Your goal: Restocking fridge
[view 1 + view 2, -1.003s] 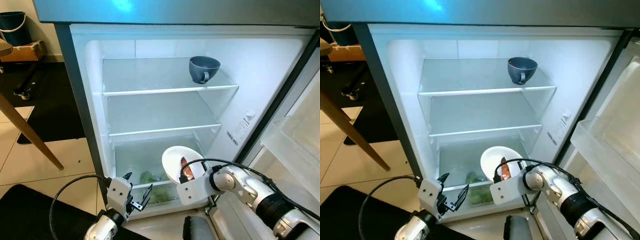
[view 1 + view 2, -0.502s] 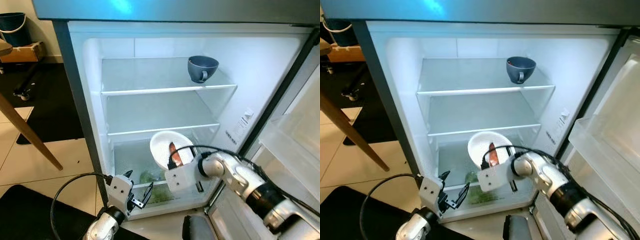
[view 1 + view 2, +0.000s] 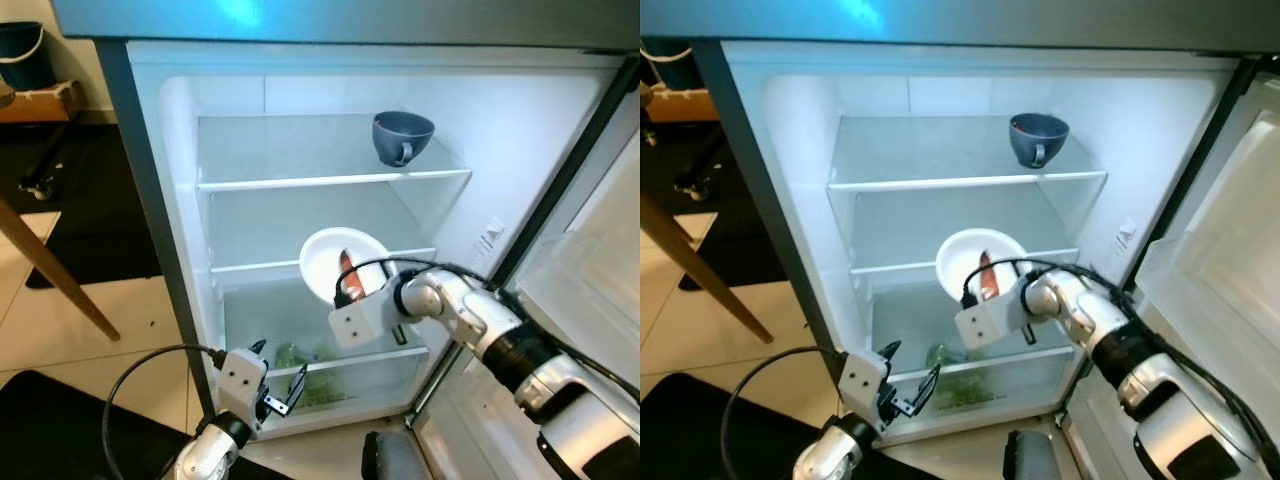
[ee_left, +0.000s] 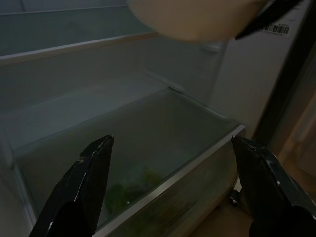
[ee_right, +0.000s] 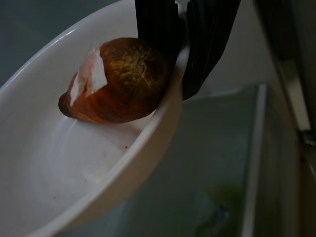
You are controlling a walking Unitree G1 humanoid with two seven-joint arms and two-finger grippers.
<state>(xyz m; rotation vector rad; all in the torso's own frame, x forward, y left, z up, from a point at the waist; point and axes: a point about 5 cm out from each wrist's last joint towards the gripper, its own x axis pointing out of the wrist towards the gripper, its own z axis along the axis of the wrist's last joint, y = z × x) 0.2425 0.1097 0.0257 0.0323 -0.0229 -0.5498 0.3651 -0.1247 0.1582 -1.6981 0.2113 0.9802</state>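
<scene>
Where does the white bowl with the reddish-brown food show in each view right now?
Left eye view: white bowl at centre, before the middle shelf edge.
Right eye view: centre.
Left wrist view: pale blur at top.
Right wrist view: rim pinched by the right gripper.
Shared landmark: blue cup.

This is a kitchen in a home. An open fridge (image 3: 300, 200) has glass shelves and a blue cup (image 3: 403, 137) inside. Beside it are a tiled floor (image 3: 60, 330) and a wooden table leg (image 3: 50, 275).
</scene>
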